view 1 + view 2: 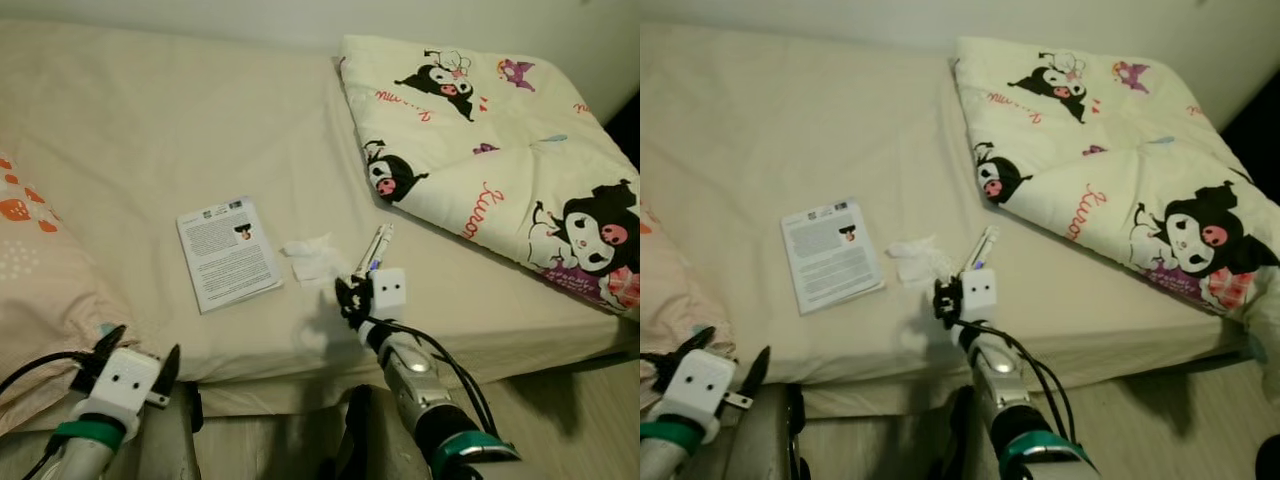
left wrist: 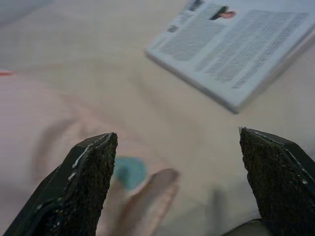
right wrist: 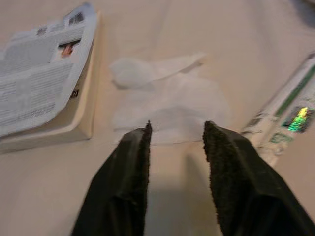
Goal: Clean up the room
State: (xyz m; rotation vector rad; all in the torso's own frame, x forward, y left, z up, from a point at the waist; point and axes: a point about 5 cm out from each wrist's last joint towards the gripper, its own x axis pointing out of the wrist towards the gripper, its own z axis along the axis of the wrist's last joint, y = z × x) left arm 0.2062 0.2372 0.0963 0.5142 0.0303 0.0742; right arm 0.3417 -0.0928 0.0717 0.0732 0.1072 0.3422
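While the crumpled white tissue [image 1: 311, 258] is lying on the beige bed sheet [image 1: 150, 130], it is being flanked by two other items: a white booklet [image 1: 228, 252] just beside it on the robot's left and a slim tube [image 1: 372, 251] just beside it on the right. No clear long axis is being shown by the tissue, though one twisted tail is being pointed toward the far side of the bed. The tube's long axis is being run diagonally, its far end being angled away from the robot and to the right. The booklet is being seen flat with printed text facing up, its long side being turned roughly square to the bed's near edge.

The right gripper [image 3: 176, 135] is being held just short of the tissue's near edge, its fingers parted with a narrow gap and nothing being gripped between them. The left gripper [image 1: 135, 362] is being held low at the bed's near edge, its fingers [image 2: 86, 182] spread wide and empty, near a pink pillow [image 1: 40, 290] with orange print.

A cream cartoon-printed quilt [image 1: 490, 150] is being seen folded on the right part of the bed, well apart from the tissue.
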